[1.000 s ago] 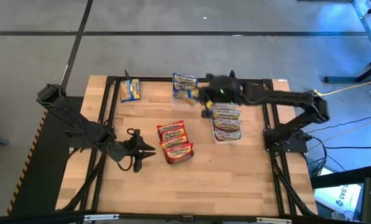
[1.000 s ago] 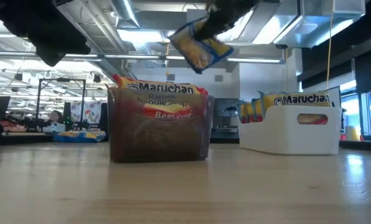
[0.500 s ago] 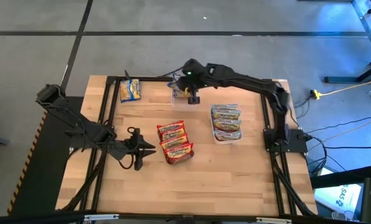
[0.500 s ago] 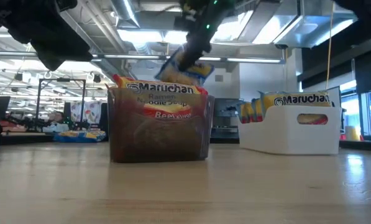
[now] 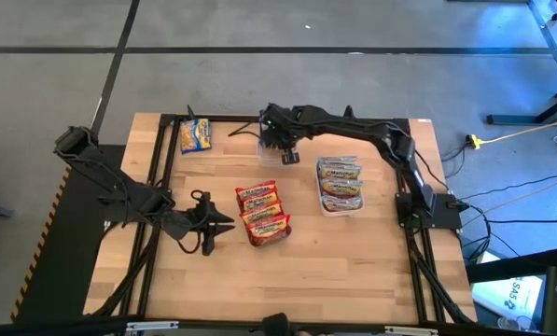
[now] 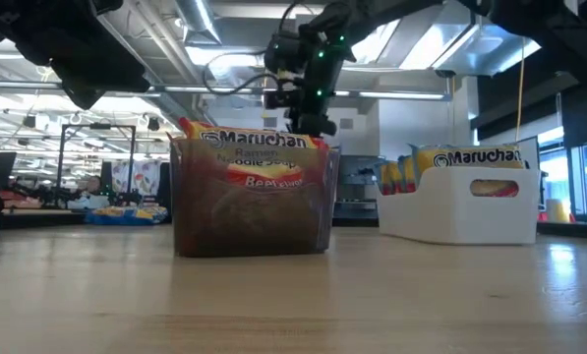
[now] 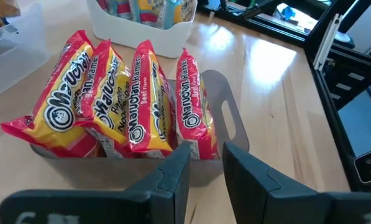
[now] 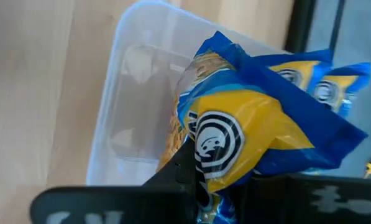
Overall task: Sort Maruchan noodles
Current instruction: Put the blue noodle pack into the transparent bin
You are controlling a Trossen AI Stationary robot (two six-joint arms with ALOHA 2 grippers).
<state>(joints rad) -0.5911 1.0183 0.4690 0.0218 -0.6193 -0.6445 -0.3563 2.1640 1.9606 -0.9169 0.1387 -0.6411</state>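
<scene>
High view. The right gripper (image 5: 280,140) is seen reaching over the clear container (image 5: 262,149) at about 12 o'clock on the table (image 5: 353,271); the packet it carries is mostly hidden under the arm here. One blue-labelled packet (image 5: 195,136) lies flat at roughly 11 o'clock, apart from the containers. Red-labelled packets (image 5: 262,212) stand packed in the grey container (image 5: 271,241) near the table's centre. Pinkish-labelled packets (image 5: 340,180) fill the white container (image 5: 339,209) at about 2 o'clock. The left gripper (image 5: 206,224) is parked just beside the grey container, at its 9 o'clock side.

Low view. The grey container is seen in front, the red "Maruchan" packets rising above its rim. The right gripper is seen above and behind it. The white container stands well off at 3 o'clock, packets showing over its edge.

Left wrist view. Four red-labelled packets are counted upright in the grey container (handle cut-out visible). The left gripper's fingers (image 7: 173,180) are set narrowly apart, with nothing between them.

Right wrist view. A blue-labelled packet (image 8: 260,134) is pinched in the right gripper's closed jaws, held crumpled over the clear container, in which more blue-labelled packets (image 8: 331,84) are seen at the far end.
</scene>
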